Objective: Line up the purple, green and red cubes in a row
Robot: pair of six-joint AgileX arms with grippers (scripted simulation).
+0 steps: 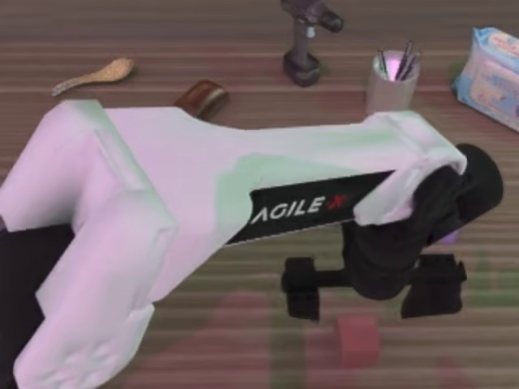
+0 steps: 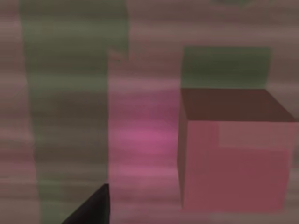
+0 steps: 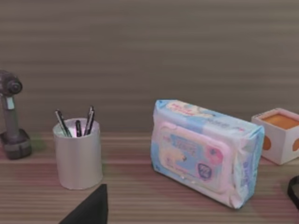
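Striped brown wood table (image 1: 203, 32) fills every view, its grain running side to side in the top view.

Seen from above, the left gripper (image 1: 373, 293) hangs over the table's lower right part, at about five o'clock from the picture's centre. Its two dark fingers (image 1: 302, 290) stand spread wide with nothing between them. The red cube (image 1: 358, 339) sits on the wood just below the gap, at six o'clock from the gripper and apart from both fingers. In the left wrist view this cube (image 2: 233, 149) looms large and only one dark fingertip (image 2: 91, 207) shows, clear of the cube. A sliver of light purple (image 1: 448, 237) peeps out beside the black wrist; I cannot tell whether it is the purple cube. The green cube is hidden from all three views.

The white left arm (image 1: 162, 194) stretches from the left edge across the middle. Beyond it, toward twelve o'clock, stand a dark drill (image 1: 306, 40) and a pale pen cup (image 1: 392, 79), with a wet-wipes pack (image 1: 490, 74) at two o'clock, a glossy brown block (image 1: 203, 99) and a wooden spoon (image 1: 96, 75) at eleven.

The right arm is out of the top view; its wrist camera faces the cup (image 3: 77, 153), the wipes (image 3: 201, 151), the drill (image 3: 11, 116) and a white box with orange dots (image 3: 279, 135). Whether its fingers are open or closed cannot be told.
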